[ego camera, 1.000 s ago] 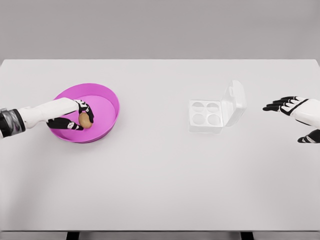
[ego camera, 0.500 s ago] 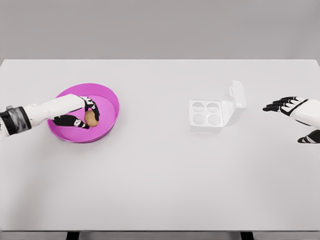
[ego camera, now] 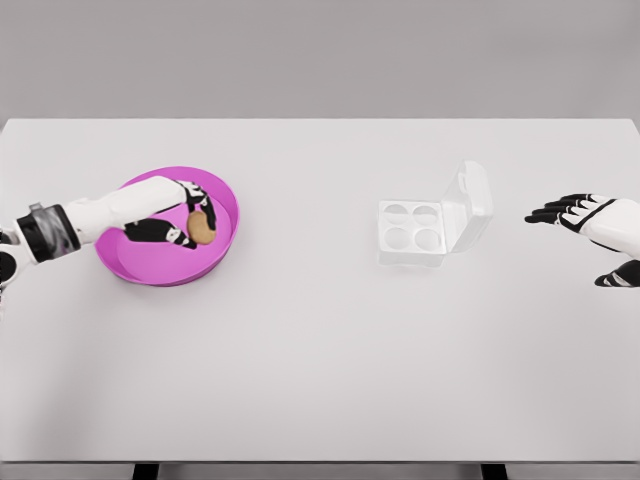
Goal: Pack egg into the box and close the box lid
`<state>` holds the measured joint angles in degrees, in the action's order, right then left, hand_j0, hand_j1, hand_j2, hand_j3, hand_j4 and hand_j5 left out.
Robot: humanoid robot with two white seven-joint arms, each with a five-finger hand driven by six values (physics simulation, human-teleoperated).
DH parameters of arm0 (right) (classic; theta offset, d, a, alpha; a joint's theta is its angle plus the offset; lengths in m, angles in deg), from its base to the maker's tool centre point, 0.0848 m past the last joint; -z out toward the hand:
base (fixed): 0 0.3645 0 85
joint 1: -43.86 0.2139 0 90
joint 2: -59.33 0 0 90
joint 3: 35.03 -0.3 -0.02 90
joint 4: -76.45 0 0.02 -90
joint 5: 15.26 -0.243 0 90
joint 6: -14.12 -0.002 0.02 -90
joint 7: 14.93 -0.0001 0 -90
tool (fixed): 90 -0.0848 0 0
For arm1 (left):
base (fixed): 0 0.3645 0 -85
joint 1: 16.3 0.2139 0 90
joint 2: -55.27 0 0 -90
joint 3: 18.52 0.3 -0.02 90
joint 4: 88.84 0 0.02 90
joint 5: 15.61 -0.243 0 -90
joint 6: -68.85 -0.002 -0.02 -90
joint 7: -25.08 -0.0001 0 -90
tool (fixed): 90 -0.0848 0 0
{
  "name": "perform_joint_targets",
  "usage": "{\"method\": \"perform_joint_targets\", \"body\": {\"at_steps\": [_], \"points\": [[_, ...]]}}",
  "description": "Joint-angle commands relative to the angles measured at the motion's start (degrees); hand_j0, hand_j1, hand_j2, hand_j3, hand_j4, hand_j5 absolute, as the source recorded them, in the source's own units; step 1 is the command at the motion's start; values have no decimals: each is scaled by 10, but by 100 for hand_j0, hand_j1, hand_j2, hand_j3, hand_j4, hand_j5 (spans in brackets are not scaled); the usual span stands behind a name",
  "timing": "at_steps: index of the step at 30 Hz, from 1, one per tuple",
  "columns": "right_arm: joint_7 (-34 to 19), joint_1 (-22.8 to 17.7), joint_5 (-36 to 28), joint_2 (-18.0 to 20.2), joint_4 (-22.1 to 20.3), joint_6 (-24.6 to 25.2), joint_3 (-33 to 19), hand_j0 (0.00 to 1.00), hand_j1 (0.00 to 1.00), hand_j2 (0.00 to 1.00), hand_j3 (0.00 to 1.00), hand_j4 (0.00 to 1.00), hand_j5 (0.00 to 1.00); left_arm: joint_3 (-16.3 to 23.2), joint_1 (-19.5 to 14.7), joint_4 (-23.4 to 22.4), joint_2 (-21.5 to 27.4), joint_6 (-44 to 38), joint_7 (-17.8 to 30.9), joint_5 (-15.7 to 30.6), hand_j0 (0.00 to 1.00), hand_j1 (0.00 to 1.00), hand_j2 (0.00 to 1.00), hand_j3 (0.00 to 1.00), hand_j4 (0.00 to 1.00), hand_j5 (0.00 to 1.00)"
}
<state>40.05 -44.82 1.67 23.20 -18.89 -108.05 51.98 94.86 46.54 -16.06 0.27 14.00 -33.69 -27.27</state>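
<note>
Over round magenta bowl (ego camera: 150, 262), left hand (ego camera: 185, 215) grips smooth brown egg (ego camera: 201, 228).

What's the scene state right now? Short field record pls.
egg: brown, held over the bowl's right part
left hand: shut on egg
right hand: open, holds nothing, at right edge of the table
bowl: magenta, left side of table
box: white, four cups, all without eggs
lid: open, tilted up on right
</note>
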Motion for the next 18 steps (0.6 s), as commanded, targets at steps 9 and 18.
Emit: {"method": "perform_joint_targets", "body": {"at_steps": [9,18], "points": [[0,0,-3,0,0,-4,0,100,100,100,100,100,100,-3,-4,13,-25,-1,0,5,38,38,38,38,38,38],[0,-2,-4,1,-13,-4,0,100,100,100,100,100,100,-2,-7,25,-46,-1,0,1,37,37,37,37,37,37]]}}
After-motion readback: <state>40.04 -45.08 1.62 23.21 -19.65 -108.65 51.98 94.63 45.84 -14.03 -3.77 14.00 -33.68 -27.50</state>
